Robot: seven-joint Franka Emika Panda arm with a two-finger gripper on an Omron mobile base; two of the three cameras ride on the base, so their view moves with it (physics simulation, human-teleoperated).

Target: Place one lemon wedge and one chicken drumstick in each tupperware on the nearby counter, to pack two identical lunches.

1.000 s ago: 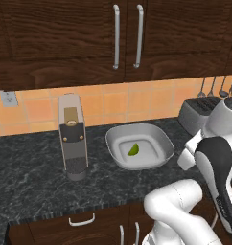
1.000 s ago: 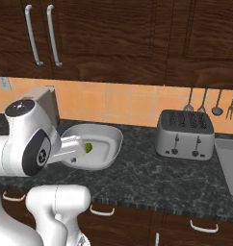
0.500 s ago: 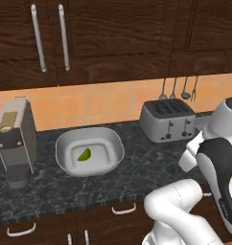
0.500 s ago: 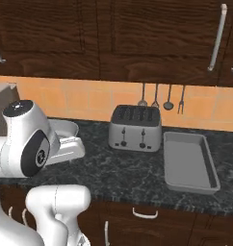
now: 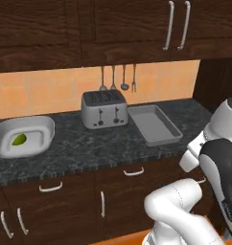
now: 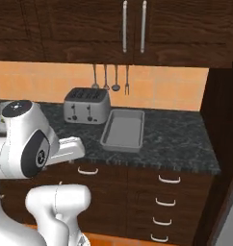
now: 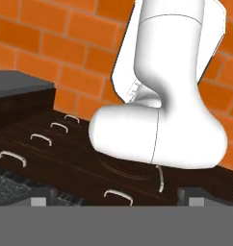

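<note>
The gripper (image 7: 118,201) is spread wide, holding nothing. Left of the silver four-slot toaster (image 5: 103,109), a yellow-green lemon wedge (image 5: 18,139) lies in the rounded pale grey tupperware (image 5: 43,125); right, the rectangular pale grey tupperware (image 5: 154,125) sits bare on the dark speckled stone table (image 5: 89,150). Risk: packing uneven lunches.

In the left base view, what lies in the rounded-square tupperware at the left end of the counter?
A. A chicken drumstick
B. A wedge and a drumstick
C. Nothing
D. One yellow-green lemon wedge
D: the rounded-square tupperware holds a single yellow-green lemon wedge; no drumstick is seen in it.
</note>
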